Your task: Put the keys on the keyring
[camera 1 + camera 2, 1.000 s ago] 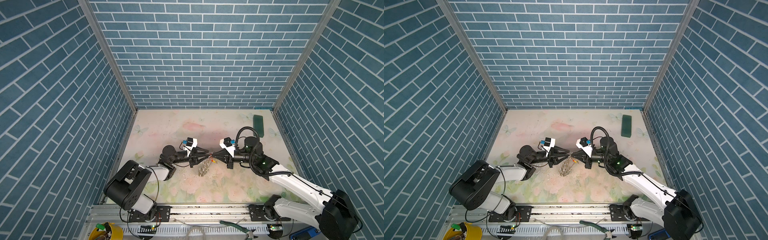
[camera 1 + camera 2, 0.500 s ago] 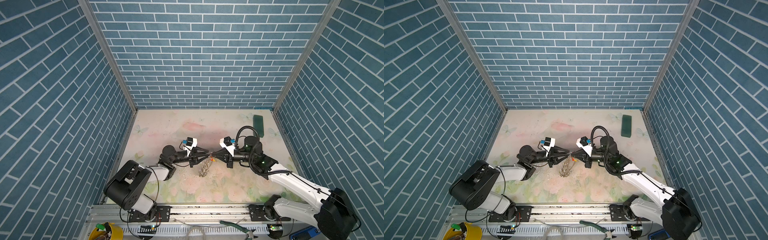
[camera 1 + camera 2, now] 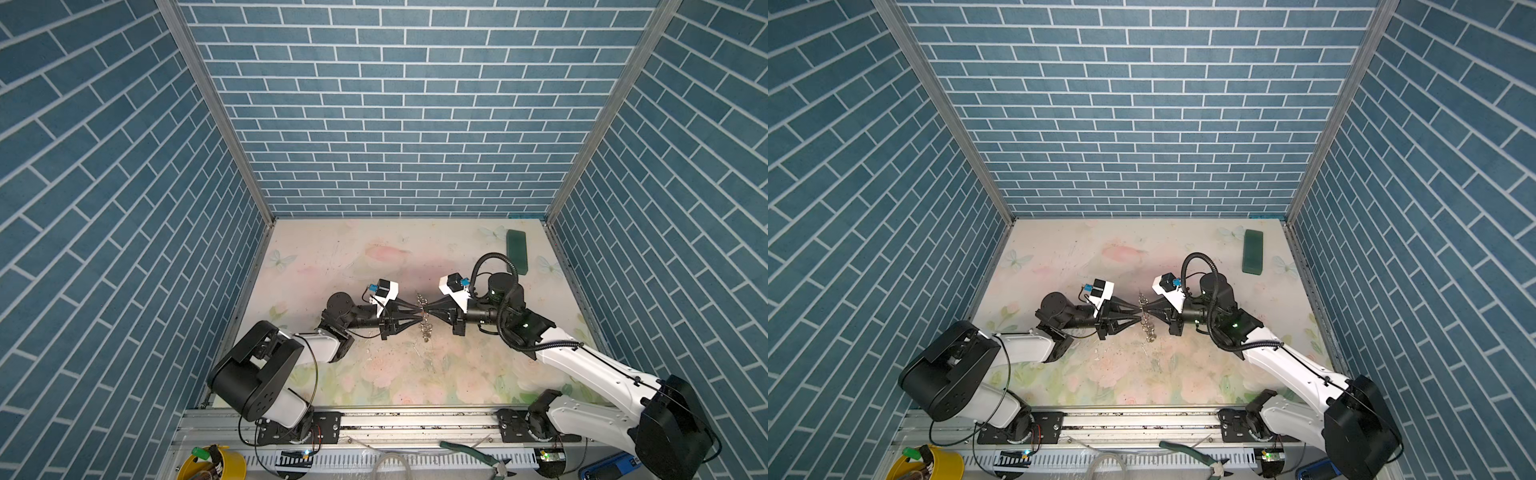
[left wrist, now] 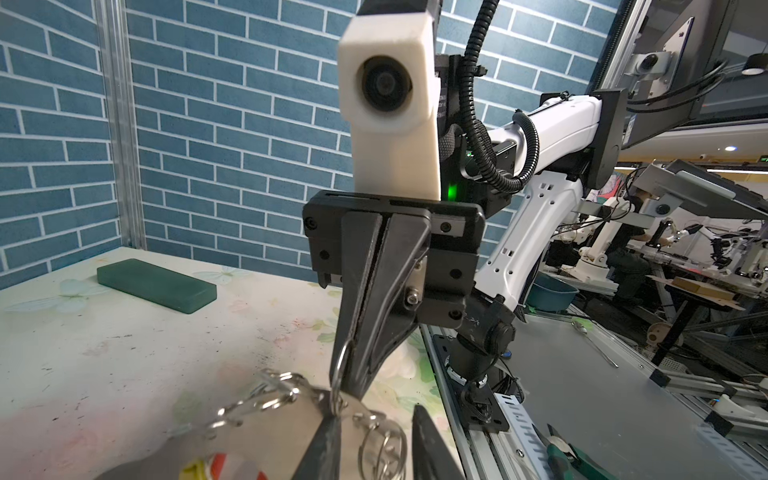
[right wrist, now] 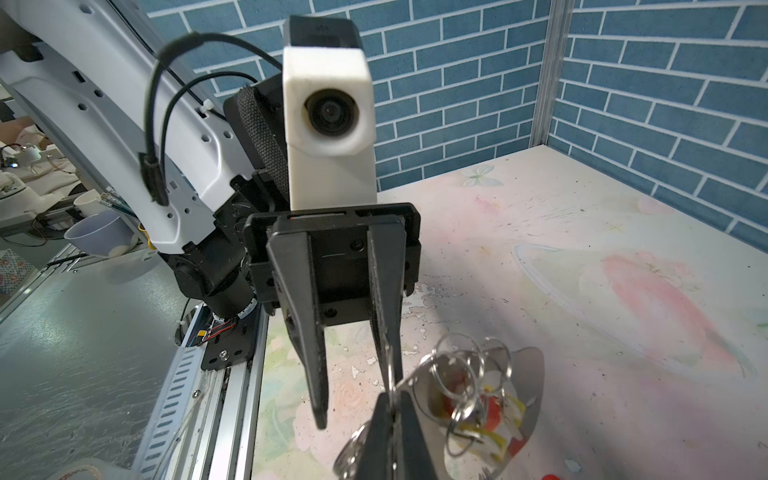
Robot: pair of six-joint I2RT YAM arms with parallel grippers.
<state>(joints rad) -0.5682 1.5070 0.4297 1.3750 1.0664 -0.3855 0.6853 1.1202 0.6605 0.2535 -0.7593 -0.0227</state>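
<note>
keyring (image 3: 426,330) between left hand (image 3: 418,316) and right hand (image 3: 428,311), block (image 3: 516,257) behind

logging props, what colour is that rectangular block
The rectangular block is dark green, clearest in the left wrist view.

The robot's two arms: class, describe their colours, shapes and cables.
Both: white shells, black joints, bulky black bases. The right arm carries a ribbed black hose and green light; the left arm, thin black wires. The left gripper and right gripper have tapered black fingers beneath white camera blocks.
</note>
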